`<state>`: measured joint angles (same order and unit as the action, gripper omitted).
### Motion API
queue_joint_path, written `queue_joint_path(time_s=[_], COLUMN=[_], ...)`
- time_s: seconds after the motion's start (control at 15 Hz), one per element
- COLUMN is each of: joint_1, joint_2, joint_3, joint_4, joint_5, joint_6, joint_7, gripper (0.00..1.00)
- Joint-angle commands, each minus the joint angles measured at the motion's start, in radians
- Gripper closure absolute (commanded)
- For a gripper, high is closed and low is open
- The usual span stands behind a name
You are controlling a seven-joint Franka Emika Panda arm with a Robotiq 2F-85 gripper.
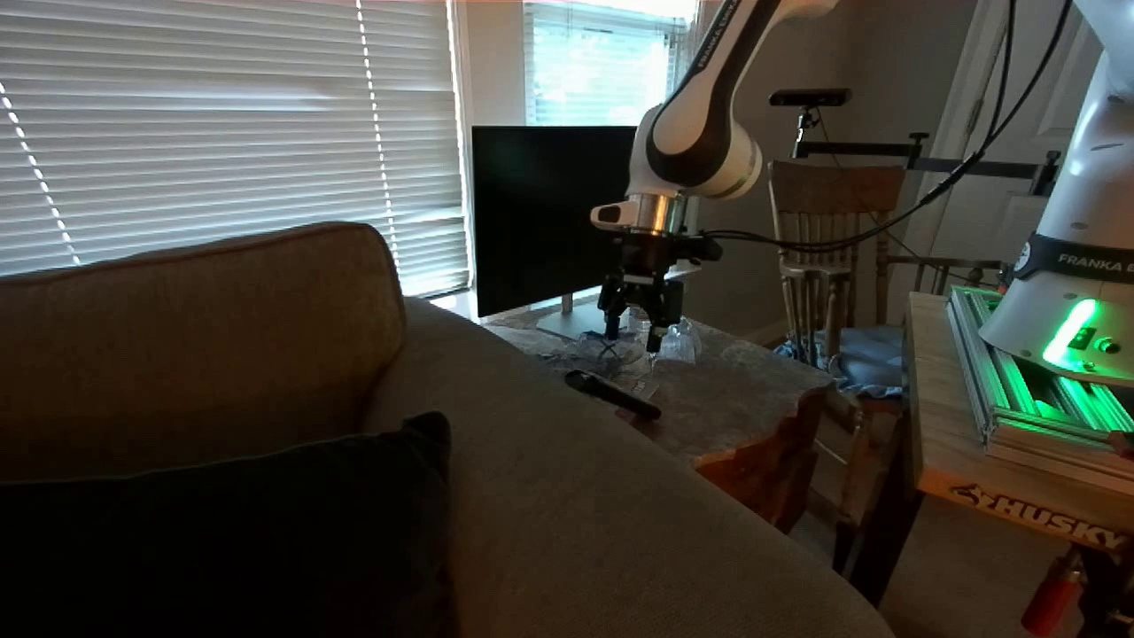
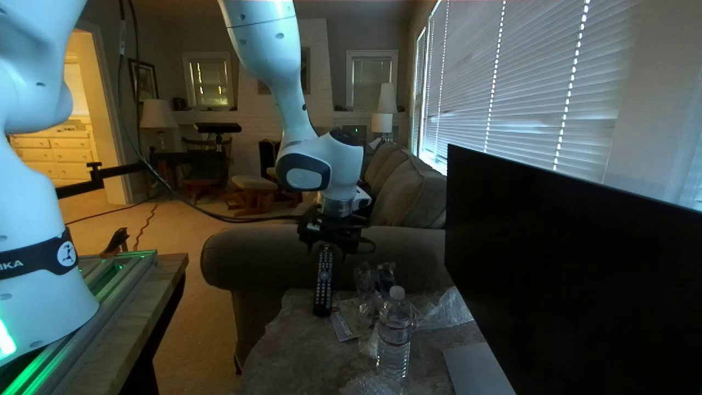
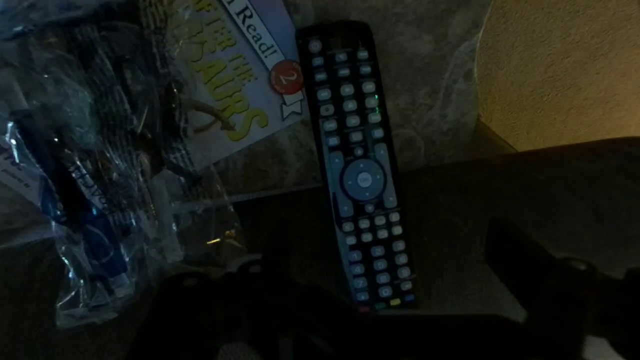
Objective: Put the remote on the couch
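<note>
The remote [image 1: 613, 396] is a long black bar with rows of buttons; it also shows in an exterior view [image 2: 323, 281] and in the wrist view [image 3: 363, 180]. One end is on the small table; the other end reaches over the couch's arm and seems to lean on it. The couch [image 1: 549, 496] is beige with a dark cushion [image 1: 230, 540]; its arm also shows in an exterior view [image 2: 258, 258]. My gripper [image 1: 633, 342] is open and empty above the remote. In the wrist view the dark fingers [image 3: 385, 237] stand on either side of the remote's lower end.
The small table [image 2: 296, 345] touches the couch arm. It holds clear plastic packaging [image 3: 100, 175], a booklet [image 3: 235, 65], a water bottle [image 2: 394, 340] and a big black screen [image 2: 548, 274]. A wooden chair [image 1: 837, 213] and the robot's bench [image 1: 939, 425] stand nearby.
</note>
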<state>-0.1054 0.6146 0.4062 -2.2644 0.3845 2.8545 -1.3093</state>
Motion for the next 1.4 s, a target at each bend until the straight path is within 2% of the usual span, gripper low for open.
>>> queue_joint_path(time_s=[0.0,0.87,1.13,1.33], joint_1=[-0.082,-0.276,-0.307,-0.317], joint_2=[0.081,0.231,0.268,0.291], joint_3=[0.079,0.213,0.231,0.238], joint_4=[0.001,-0.006,-0.003,-0.006], joint_5=[-0.06,-0.297,-0.335,-0.353], joint_6=[0.07,0.173,0.184,0.239], joint_7=[-0.04,-0.026,-0.018,0.003], gripper=[0.0,0.0,0.0,0.0])
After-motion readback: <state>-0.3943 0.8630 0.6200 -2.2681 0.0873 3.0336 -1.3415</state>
